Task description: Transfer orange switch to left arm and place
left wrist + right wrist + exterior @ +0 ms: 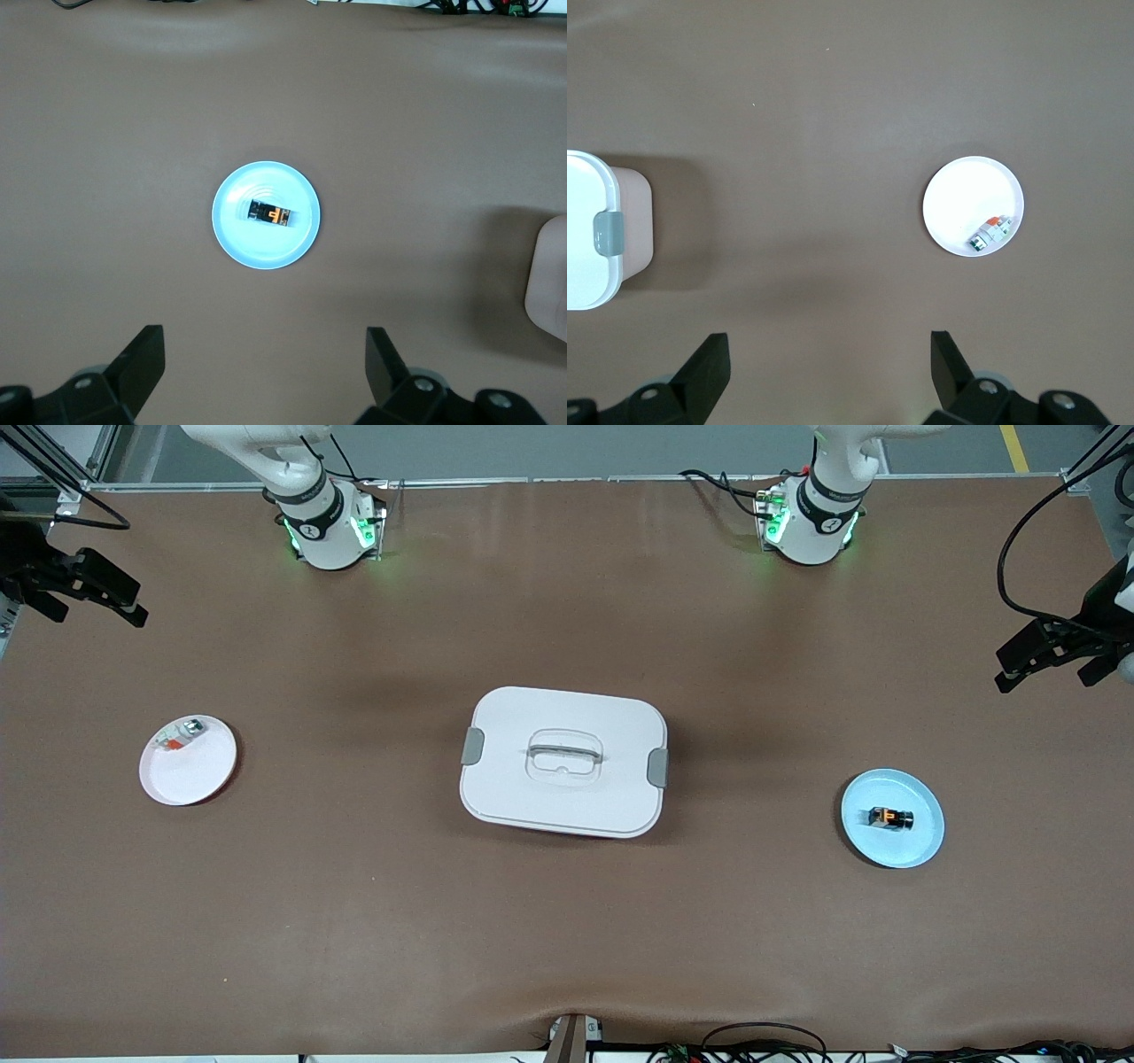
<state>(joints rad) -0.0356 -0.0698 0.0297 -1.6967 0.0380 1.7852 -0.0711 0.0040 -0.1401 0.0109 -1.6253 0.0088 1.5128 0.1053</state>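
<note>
Switch waits on the blue plate, both arms parked high

Front view: the orange switch [890, 818] lies on a glossy pale-blue plate [921, 841] toward the left arm's end of the matte brown worktop [567, 939]; the rounded white box [563, 761] sits between it and a white plate [190, 775]

Left wrist view: left gripper [266, 363] hangs above the switch [270, 212], jaws released. Best to descend centred on the black body

Right wrist view: right gripper [830, 365] waits, jaws released, near the white plate [957, 208]

Robotics lab: brown-matted table [567, 921], aluminium frame rails [80, 478], loose cables [762, 1036], grey floor.
</note>
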